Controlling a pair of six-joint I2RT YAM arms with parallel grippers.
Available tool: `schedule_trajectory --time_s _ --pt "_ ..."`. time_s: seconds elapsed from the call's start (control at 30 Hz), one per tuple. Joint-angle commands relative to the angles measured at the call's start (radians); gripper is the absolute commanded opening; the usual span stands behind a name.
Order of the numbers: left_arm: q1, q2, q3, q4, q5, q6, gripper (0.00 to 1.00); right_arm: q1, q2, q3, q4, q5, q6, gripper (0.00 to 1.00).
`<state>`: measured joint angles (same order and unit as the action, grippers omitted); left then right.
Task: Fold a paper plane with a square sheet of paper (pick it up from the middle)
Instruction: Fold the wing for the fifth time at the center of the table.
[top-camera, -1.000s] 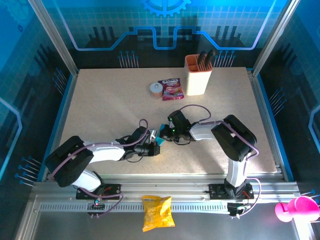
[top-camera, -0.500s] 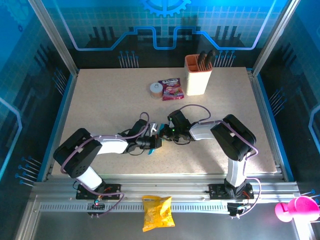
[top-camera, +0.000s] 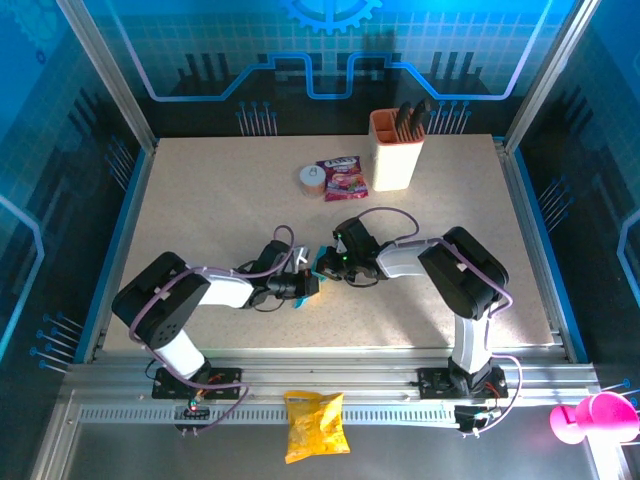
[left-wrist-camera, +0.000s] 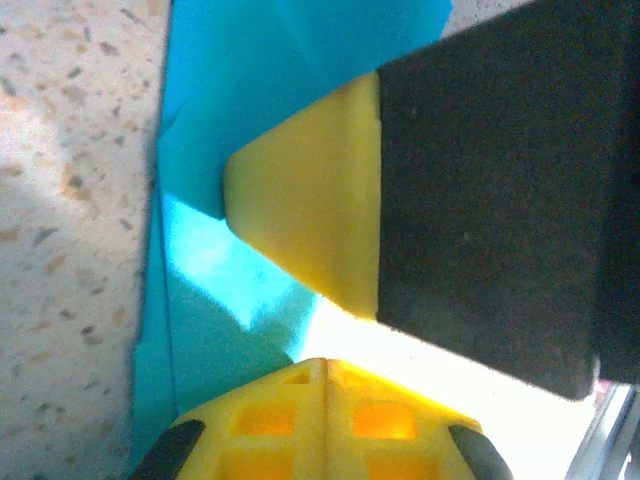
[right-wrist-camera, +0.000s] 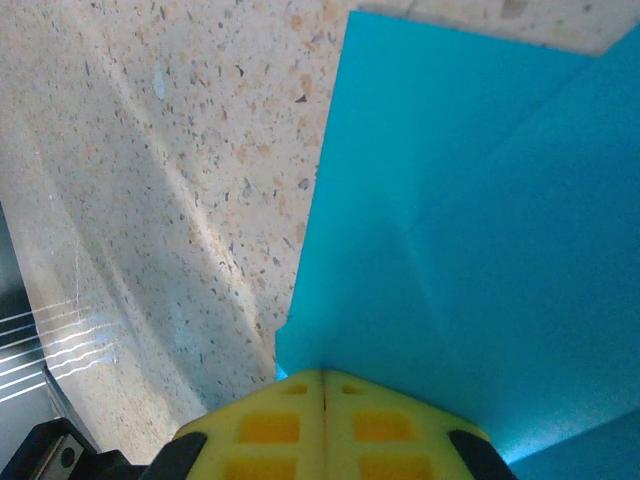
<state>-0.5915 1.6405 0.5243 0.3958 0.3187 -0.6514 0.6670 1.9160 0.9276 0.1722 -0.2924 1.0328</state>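
1. The square sheet of paper (top-camera: 322, 262) is found mid-counter (top-camera: 200, 200), betw. both tools, already creased.
2. Right tool (right-wrist-camera: 322, 378): fingers are pressed together w/ the sheet's edge run in betw. them, so it's judged clamped on it.
3. Left tool (left-wrist-camera: 325, 372): fingers are closed too; whether paper is pinched can't be told.
4. Risk: the sheet could be torn or crumpled if the tools are pulled apart.
5. Risk: the crease could be skewed by slip. The tools are v. close, so a knock is possible.

1. We see the left arm (top-camera: 225, 292) and right arm (top-camera: 405, 262): white links, bulky black joints.
2. Purple cables (top-camera: 385, 211) loop along both.
3. Our fingers (left-wrist-camera: 310, 230) are yellow, black-backed, with moulded grid pockets.
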Motion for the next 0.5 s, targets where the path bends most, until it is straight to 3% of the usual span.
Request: schedule_trajectory --time_s 0.0,0.23,0.47 --pt "0.007 -0.028 -0.081 -0.132 -0.001 0.016 0.00 -0.018 0.116 -0.054 -0.257 0.137 -0.001 0.00" --pt "0.000 -0.111 -0.153 -0.222 -0.028 0.004 0.00 -0.024 0.130 -0.054 -0.278 0.150 0.002 0.00" --pt "-0.075 -0.140 -0.178 -0.311 -0.089 -0.039 0.00 -0.027 0.134 -0.052 -0.288 0.150 0.008 0.00"
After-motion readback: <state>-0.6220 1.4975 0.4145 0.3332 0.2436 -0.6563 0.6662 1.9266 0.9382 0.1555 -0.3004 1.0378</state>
